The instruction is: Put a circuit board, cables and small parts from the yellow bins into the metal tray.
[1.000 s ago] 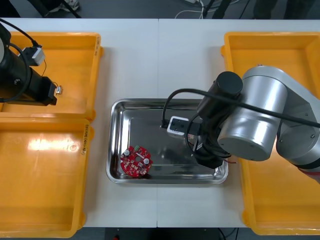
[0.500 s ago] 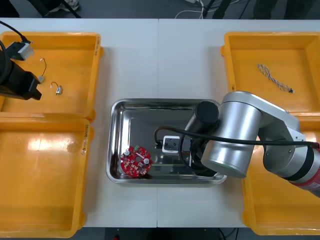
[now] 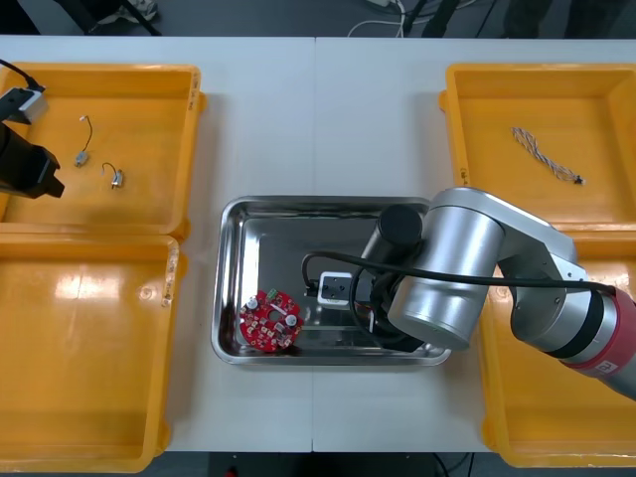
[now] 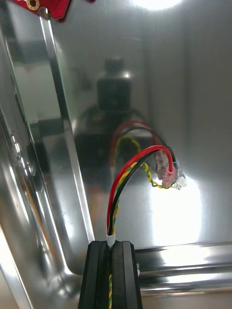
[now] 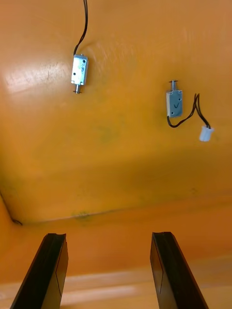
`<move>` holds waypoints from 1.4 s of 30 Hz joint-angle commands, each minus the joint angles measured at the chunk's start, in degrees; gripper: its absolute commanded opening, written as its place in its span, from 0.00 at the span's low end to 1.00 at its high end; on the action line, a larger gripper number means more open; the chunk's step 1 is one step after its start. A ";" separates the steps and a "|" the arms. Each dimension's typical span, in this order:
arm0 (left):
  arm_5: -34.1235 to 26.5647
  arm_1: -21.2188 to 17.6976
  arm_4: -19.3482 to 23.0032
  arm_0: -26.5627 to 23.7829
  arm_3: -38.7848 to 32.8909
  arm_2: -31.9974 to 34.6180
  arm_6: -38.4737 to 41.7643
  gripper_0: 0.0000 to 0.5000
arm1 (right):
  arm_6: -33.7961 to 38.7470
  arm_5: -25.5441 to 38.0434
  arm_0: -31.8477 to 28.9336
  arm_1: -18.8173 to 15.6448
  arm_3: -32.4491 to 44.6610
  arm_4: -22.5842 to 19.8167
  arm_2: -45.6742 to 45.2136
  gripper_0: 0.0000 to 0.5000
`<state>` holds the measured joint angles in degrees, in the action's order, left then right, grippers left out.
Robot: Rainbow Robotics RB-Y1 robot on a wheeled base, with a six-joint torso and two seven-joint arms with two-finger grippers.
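Note:
My right gripper (image 4: 110, 247) is shut on a red and yellow cable (image 4: 129, 174), low inside the metal tray (image 3: 231, 215). The cable arches up from the fingers, and its clear connector (image 4: 170, 172) touches the shiny tray floor. In the front view my right arm (image 3: 442, 283) covers that part of the tray. A round red circuit board (image 3: 269, 320) lies in the tray's near left corner. My left gripper (image 5: 110, 270) is open over the far left yellow bin (image 3: 139, 99), short of two small metal parts (image 5: 79, 70) (image 5: 174, 103) with thin black leads.
A twisted brown and white cable (image 3: 543, 154) lies in the far right yellow bin (image 3: 467, 119). The near left bin (image 3: 79, 348) and near right bin (image 3: 556, 407) flank the tray. My left arm (image 3: 22, 164) sits at the table's left edge.
My right arm has swung left and lower into the tray with the cable. My left arm has drawn back to the left, uncovering the two small metal parts.

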<state>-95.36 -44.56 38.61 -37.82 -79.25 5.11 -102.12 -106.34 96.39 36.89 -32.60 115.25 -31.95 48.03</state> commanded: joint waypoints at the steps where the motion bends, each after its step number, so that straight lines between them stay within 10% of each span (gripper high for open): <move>1: 2.63 -2.47 -1.08 -5.25 4.02 1.66 -5.72 1.00 | -2.29 -2.26 -1.56 0.78 0.42 1.54 1.63 0.00; 15: 7.73 -1.24 -3.28 -11.05 15.79 1.57 -10.91 1.00 | -2.46 -4.02 -3.32 0.70 0.33 3.21 2.15 0.00; 18: 9.22 -0.88 -3.90 -12.10 18.34 1.57 -11.96 1.00 | -2.46 -4.02 -3.40 0.87 0.33 4.18 2.15 0.39; 20: 10.54 -0.27 -4.51 -12.72 19.66 1.49 -12.49 1.00 | -2.46 -4.02 -3.32 1.05 0.24 4.70 2.15 1.00; 42: 22.06 5.27 -8.03 -15.27 27.13 -1.94 -12.40 1.00 | -1.94 2.58 -2.00 1.14 3.76 2.51 -5.67 1.00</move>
<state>-74.70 -39.92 31.03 -50.21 -51.81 4.68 -107.82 -106.47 97.40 34.07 -32.44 115.73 -28.40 46.23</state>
